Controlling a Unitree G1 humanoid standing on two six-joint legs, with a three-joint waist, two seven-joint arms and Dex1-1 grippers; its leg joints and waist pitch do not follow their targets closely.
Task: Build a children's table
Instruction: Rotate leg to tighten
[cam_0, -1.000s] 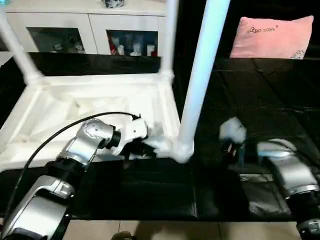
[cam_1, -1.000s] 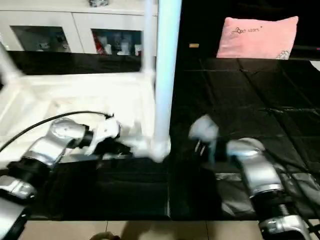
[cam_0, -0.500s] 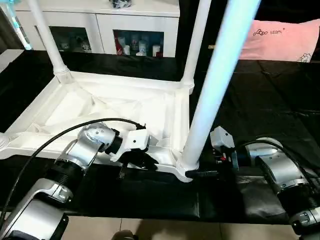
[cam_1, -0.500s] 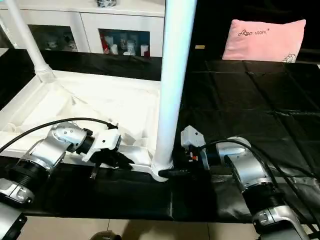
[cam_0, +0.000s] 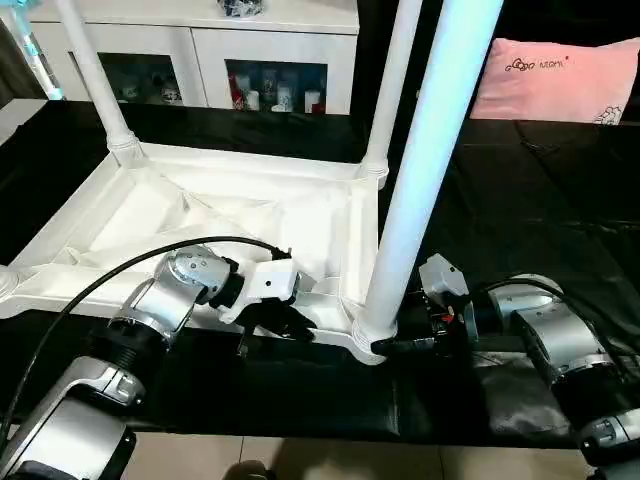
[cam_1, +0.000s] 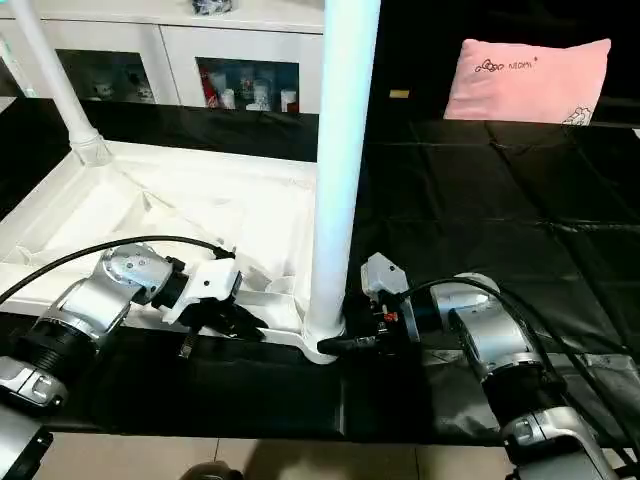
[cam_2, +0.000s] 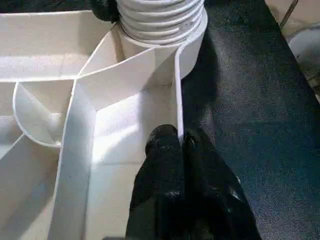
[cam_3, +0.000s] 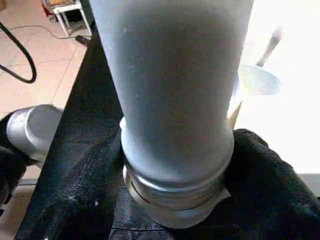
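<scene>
White ribbed plastic fills my workspace: the tabletop (cam_0: 200, 225) lies upside down on the black cloth (cam_0: 520, 200), with a white glass-doored cabinet (cam_0: 200, 60) at twelve o'clock and a pink pillow (cam_0: 560, 80) at two. The near leg (cam_0: 420, 180), a smooth tapered tube, stands in the corner socket (cam_2: 165, 25) and blocks my view beyond. My left gripper (cam_2: 181, 150) is pinched onto the tabletop's thin rim wall. My right gripper (cam_1: 365, 342) clasps the leg's base, forearm lying low.
</scene>
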